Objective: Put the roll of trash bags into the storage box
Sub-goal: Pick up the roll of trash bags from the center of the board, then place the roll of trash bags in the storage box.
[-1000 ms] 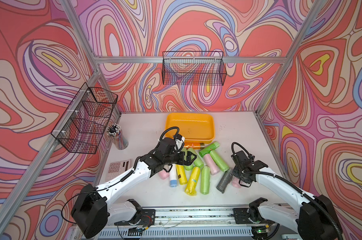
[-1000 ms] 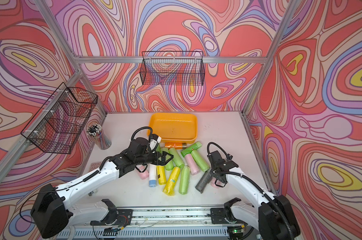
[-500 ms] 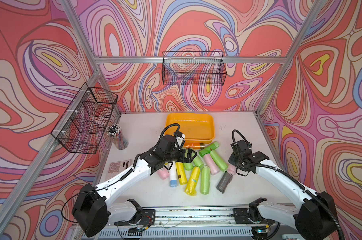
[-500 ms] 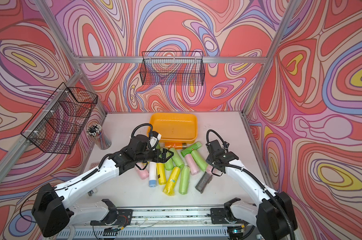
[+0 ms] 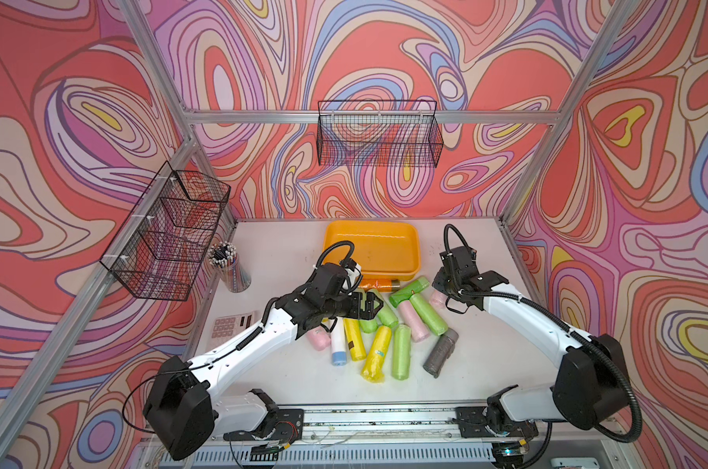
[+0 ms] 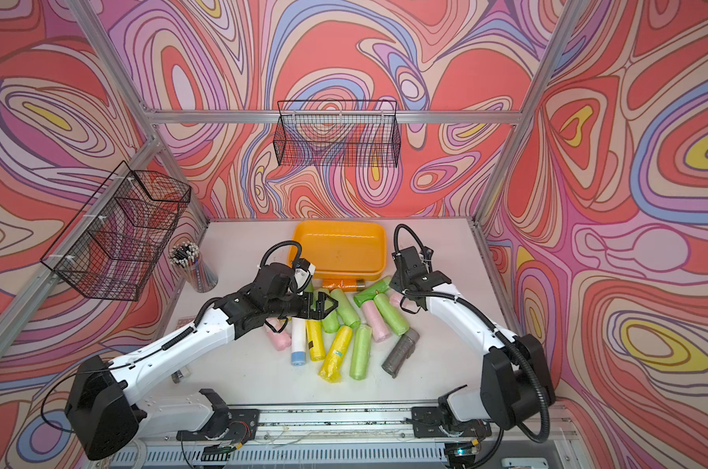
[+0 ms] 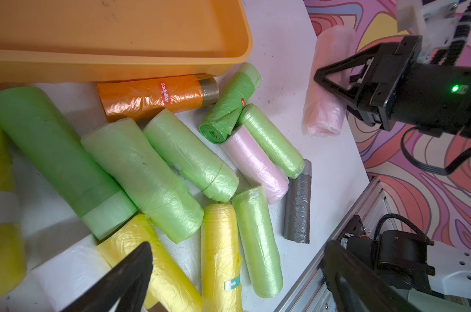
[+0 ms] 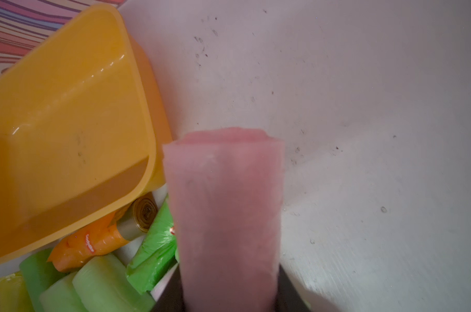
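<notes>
The storage box (image 5: pixel 370 247) is a shallow orange-yellow tub at the back of the table, showing nothing inside it. My right gripper (image 5: pixel 441 290) is shut on a pale pink roll of trash bags (image 8: pixel 223 216), held off the table just right of the box's (image 8: pixel 67 108) near right corner. The left wrist view shows that roll (image 7: pixel 326 89) between the black fingers (image 7: pixel 334 81). My left gripper (image 5: pixel 370 306) hangs open above a pile of green, yellow, pink and white rolls (image 5: pixel 378 345), holding nothing. Its fingertips (image 7: pixel 145 251) frame a yellow roll (image 7: pixel 219 256).
An orange roll (image 5: pixel 378 284) lies against the box's front wall and a grey roll (image 5: pixel 441 353) at the pile's right. A pencil cup (image 5: pixel 228 266) and calculator (image 5: pixel 232 323) sit at the left. Black wire baskets (image 5: pixel 378 134) (image 5: pixel 169 231) hang on the walls.
My right gripper has carried the pink roll away from beside the grey roll, up and back towards the box's right corner. The left arm has barely shifted, still open.
</notes>
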Robot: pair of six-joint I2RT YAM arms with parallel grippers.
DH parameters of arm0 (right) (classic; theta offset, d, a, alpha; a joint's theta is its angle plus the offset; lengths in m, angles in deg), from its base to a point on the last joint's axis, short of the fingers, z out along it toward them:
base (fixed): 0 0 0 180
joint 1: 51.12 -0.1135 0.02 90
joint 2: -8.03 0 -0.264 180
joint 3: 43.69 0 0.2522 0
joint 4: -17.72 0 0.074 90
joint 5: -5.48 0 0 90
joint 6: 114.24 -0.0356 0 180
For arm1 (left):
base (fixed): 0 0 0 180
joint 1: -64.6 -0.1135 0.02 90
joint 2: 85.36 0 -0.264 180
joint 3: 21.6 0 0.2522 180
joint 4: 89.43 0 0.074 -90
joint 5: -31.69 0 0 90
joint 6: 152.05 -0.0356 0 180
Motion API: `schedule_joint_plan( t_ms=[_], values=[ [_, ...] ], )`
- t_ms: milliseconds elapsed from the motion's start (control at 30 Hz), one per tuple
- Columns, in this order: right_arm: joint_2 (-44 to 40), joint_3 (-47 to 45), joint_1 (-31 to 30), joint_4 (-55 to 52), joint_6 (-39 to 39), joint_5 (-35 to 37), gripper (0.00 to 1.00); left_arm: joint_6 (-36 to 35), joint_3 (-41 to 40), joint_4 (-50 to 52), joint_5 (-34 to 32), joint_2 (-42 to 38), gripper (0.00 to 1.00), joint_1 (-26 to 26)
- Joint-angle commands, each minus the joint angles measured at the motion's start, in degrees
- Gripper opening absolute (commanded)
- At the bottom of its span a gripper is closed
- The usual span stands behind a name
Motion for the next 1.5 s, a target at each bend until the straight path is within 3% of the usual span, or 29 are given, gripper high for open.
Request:
schedule_joint_plan(
  t_ms=[0,567,767,1467],
  values=[
    [2.6,3.8,0.3,4.4,1.4,0.5,0.17,0.1,1.5,2.7,-1.9,-1.4,1.0,0.2],
    [25.9,25.5,-0.5,8.1,15.4,-5.1,0.13,0.4,1.4,6.2,-6.4,-5.8,1.0,0.1],
    [31.6,31.3,-2.3,8.0,19.1,-4.1,0.12,0.3,1.6,6.1,-6.1,-5.7,1.0,0.2],
    [41.2,35.9,-4.0,6.6,23.6,2.5,0.09,-0.4,1.8,6.7,-7.8,-6.8,1.0,0.1]
  ],
)
